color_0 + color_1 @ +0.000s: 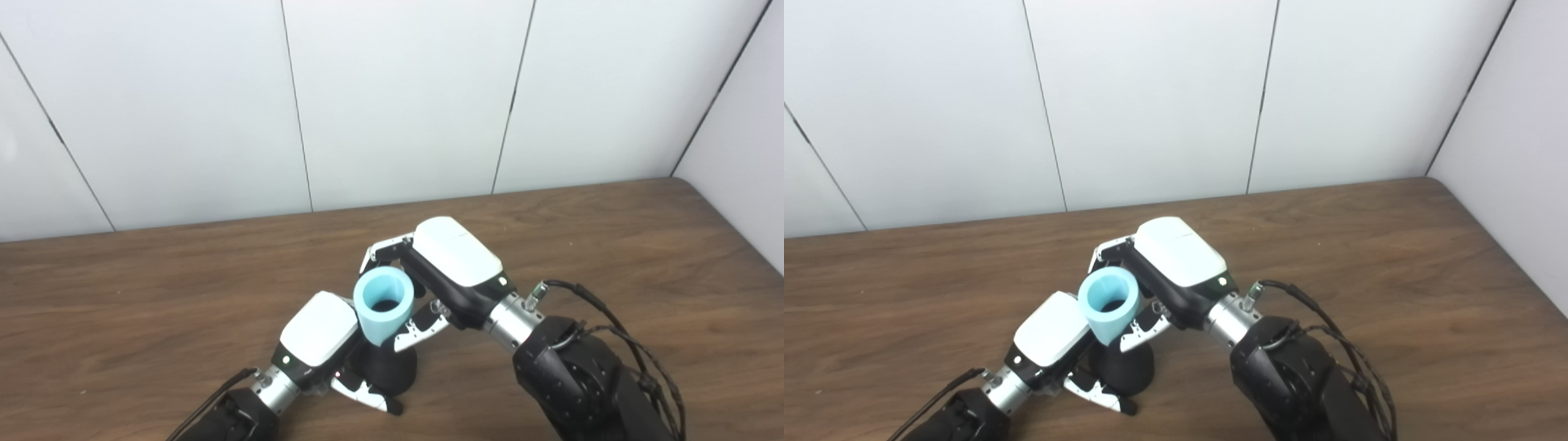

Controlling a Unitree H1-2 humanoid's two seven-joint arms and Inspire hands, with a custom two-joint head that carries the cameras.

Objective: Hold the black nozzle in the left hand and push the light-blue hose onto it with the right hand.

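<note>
Left robot hand (320, 335): low over the brown wooden table (122, 294), white back plate up, arm entering bottom left. Fingers curl around the wide base of the black nozzle (392, 370); one white-and-black fingertip lies in front of the base, near the table surface. Hand is closed on the nozzle.

Black nozzle: cone-shaped, broad end down, on or just above the table, cannot tell which. Narrow top is hidden inside the hose.

Light-blue hose (383, 303): short, thick-walled tube, standing a little tilted, open end facing up toward the cameras. Its bore is dark at the bottom; nothing else can be made out inside. Lower end sits over the top of the nozzle, touching it.

Right robot hand (450, 263): higher and to the right, arm entering bottom right with black cables (612, 331) looping off the wrist. Fingers wrap the far side of the hose, thumb on the near side; closed on the hose.

Background: white panelled wall (398, 98) behind the table.
</note>
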